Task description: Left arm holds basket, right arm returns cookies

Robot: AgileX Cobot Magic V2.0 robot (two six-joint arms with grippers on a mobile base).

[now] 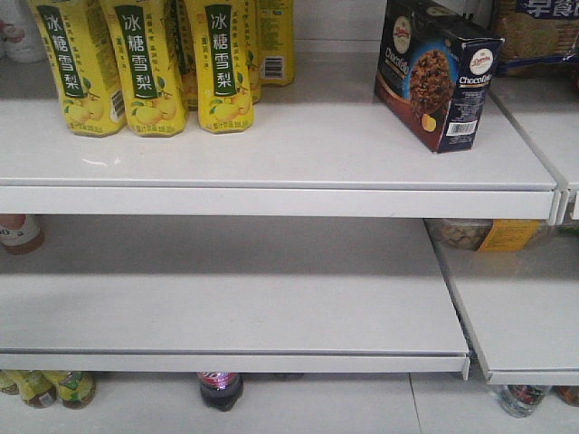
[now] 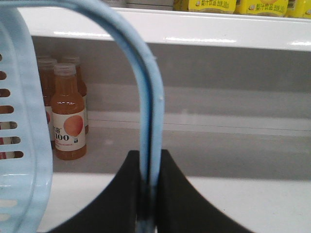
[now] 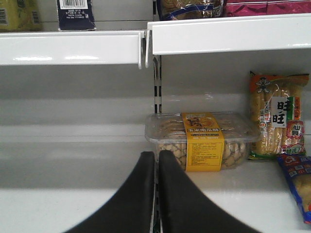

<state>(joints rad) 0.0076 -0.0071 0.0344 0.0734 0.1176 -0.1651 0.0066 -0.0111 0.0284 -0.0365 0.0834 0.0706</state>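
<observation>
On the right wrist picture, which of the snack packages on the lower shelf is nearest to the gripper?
The clear plastic box with the yellow label, directly behind the right gripper. The orange-and-green rice cracker bag and the blue packet lie further right.

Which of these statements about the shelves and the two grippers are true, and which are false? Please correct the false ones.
1. The cookies box stands on the top shelf. True.
2. The left gripper is open and holds nothing. False: it is shut on the basket handle.
3. The right gripper holds the cookies box. False: its fingers are closed together with nothing between them.
4. Yellow drink cartons stand left of the cookies box on the same shelf. True.
5. A clear snack tub with a yellow label sits ahead of the right gripper. True.
</observation>
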